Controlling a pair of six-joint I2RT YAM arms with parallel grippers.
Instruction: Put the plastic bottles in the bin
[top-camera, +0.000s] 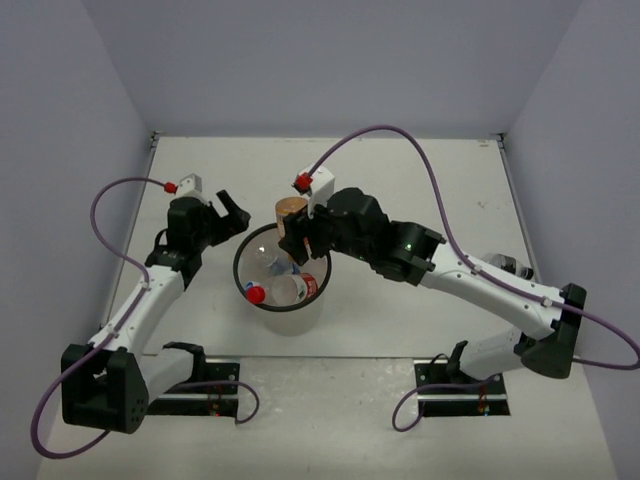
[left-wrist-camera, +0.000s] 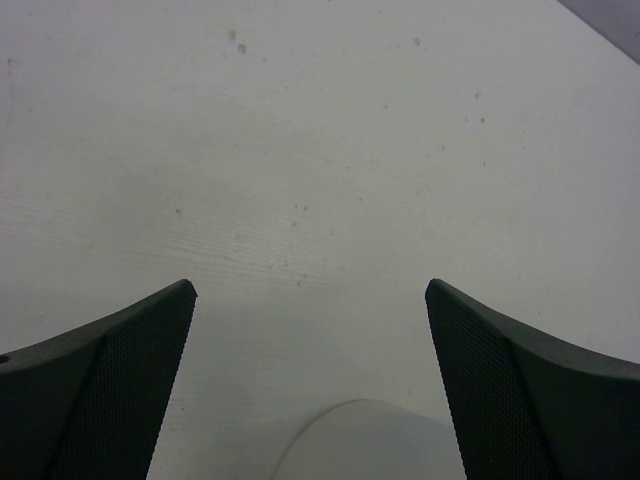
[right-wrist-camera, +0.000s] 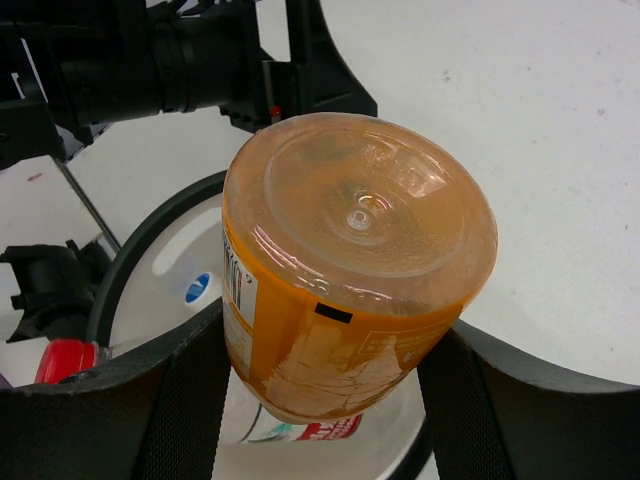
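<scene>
Hanging above the far rim of the bin (top-camera: 290, 318), the orange bottle (top-camera: 291, 213) is clamped in the right gripper (right-wrist-camera: 330, 335), one dark finger pressed against each side of its body. The bottle is tilted, its flat base turned up toward the wrist camera. Its lower end hangs over the bin's opening, just inside the thin black rim. As far as the views show, it touches neither rim nor wall.

Inside the bin lie clear bottles. A red cap (top-camera: 256, 293) sits against the near-left wall, a red-and-white label (top-camera: 308, 284) lies toward the right side, and a small blue patch (right-wrist-camera: 198, 288) shows further in. How many bottles there are I cannot tell.

The left gripper (left-wrist-camera: 310, 292) hovers just left of the bin's far-left edge and apart from it. Its jaws are spread wide with nothing between them, and its wrist camera looks down on mostly bare table (left-wrist-camera: 300, 150). Between the two grippers a narrow gap remains above the rim.

The bin stands near the middle of the table, a little toward the near side. Open tabletop stretches far and right of it, up to the far wall (top-camera: 330, 60) and the side walls. The right arm's forearm crosses the right part of that room, and its purple cable (top-camera: 420, 150) loops above the far half. To the left of the bin the room is tighter, taken up by the left arm and the left wall close beyond it.
</scene>
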